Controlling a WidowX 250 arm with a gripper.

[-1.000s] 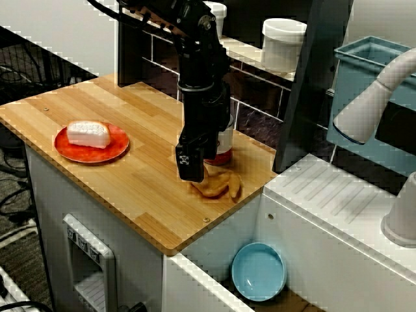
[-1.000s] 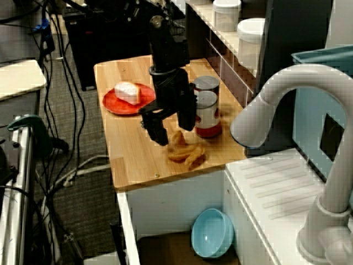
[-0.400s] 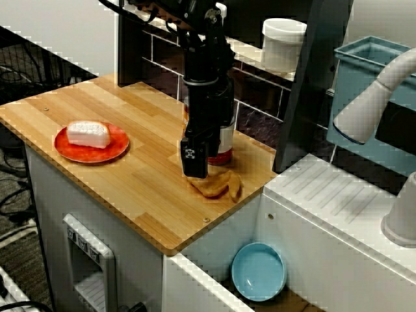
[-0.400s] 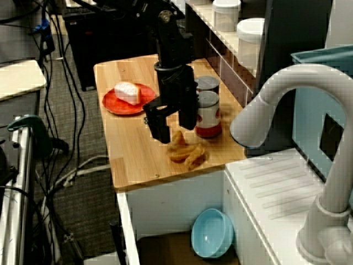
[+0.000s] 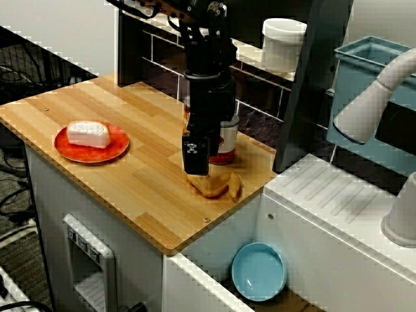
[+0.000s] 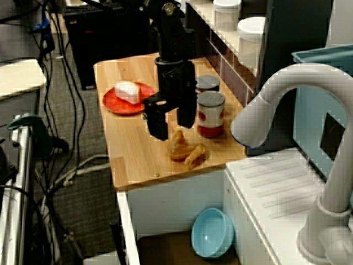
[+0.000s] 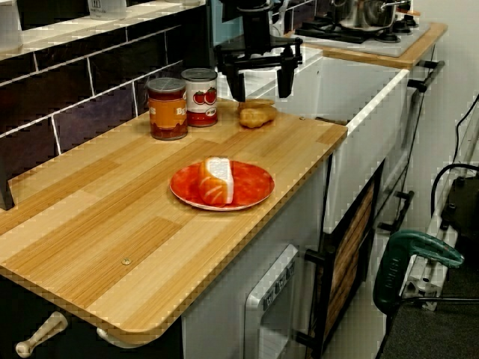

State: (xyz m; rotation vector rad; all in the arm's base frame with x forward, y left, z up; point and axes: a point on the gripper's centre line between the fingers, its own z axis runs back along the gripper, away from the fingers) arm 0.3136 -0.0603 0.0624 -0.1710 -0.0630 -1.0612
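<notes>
In the view along the table, the pincer is being held spread wide just above a golden chicken wing, with nothing being pinched. The chicken wing is lying on the wooden table near its far end. A tomato can is standing at the chicken wing's 9 o'clock, with an orange-labelled can beside it. A red plate carrying a piece of salmon sushi is sitting at the chicken wing's 6 o'clock.

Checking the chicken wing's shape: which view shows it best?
The view past the tap: the chicken wing shows nearly whole, below the open gripper. From the front of the counter, a finger hides part of it; along the counter, it is small and far.
</notes>
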